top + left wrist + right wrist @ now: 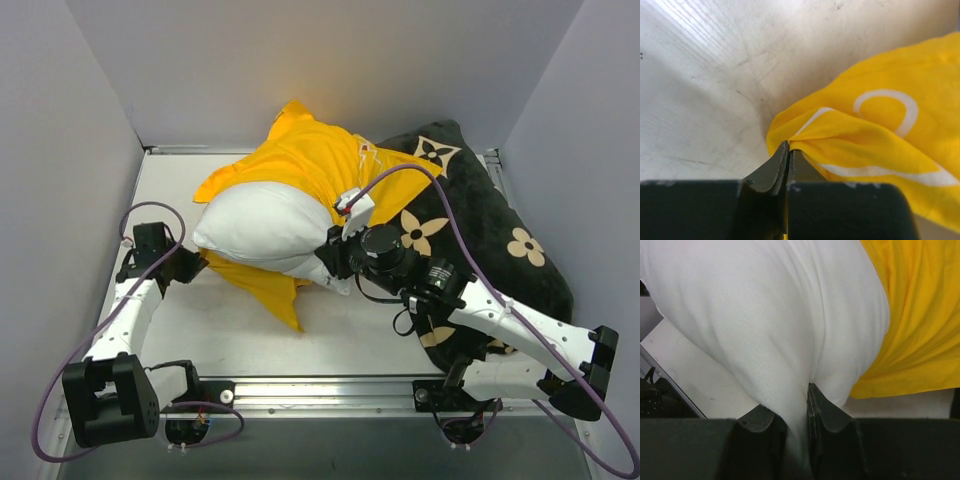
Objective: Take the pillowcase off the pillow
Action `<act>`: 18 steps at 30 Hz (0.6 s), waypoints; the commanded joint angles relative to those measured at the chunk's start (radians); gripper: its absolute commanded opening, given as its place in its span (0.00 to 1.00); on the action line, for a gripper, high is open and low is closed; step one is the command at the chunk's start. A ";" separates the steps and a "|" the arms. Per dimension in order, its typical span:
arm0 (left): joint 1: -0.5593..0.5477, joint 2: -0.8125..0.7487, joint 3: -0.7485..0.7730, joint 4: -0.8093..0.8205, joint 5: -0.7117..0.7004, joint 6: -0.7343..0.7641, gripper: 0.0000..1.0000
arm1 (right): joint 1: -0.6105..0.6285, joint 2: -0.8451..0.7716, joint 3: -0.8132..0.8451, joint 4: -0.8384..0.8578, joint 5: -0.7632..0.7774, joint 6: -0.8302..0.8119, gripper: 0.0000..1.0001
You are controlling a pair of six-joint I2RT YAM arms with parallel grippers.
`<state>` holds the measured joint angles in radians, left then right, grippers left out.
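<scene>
The white pillow (262, 228) lies mid-table, its near-left half bare, its far half still inside the yellow pillowcase (300, 160). A flap of the pillowcase (265, 290) trails out under the pillow toward the front. My left gripper (192, 264) is shut on an edge of the yellow pillowcase (865, 135) at the pillow's left end, low over the table. My right gripper (333, 262) is shut on a fold of the white pillow (770, 330) at its near right corner, with yellow fabric (920, 315) to the right.
A black pillow with tan flowers (490, 230) lies at the right, partly under my right arm. Grey walls close in the white table (330, 335) on three sides. A metal rail (330, 392) runs along the front edge.
</scene>
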<state>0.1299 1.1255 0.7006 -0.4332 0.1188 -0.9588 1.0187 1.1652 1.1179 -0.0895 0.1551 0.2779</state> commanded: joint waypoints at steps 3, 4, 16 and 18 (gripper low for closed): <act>0.083 0.054 0.094 0.092 -0.237 0.098 0.00 | -0.039 -0.121 -0.009 -0.058 0.069 -0.009 0.00; 0.082 0.083 0.105 0.118 -0.210 0.106 0.00 | -0.037 -0.124 -0.010 -0.055 0.046 -0.005 0.00; 0.085 0.172 0.381 0.044 -0.109 0.195 0.60 | 0.086 0.094 0.053 0.082 -0.256 0.056 0.00; 0.092 0.155 0.443 -0.013 -0.151 0.228 0.76 | 0.078 0.139 0.048 0.145 -0.284 0.084 0.00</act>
<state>0.1955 1.3537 1.0161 -0.4473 0.0940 -0.7994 1.1061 1.2743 1.1313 -0.0559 -0.0669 0.3088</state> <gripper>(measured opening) 0.715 0.142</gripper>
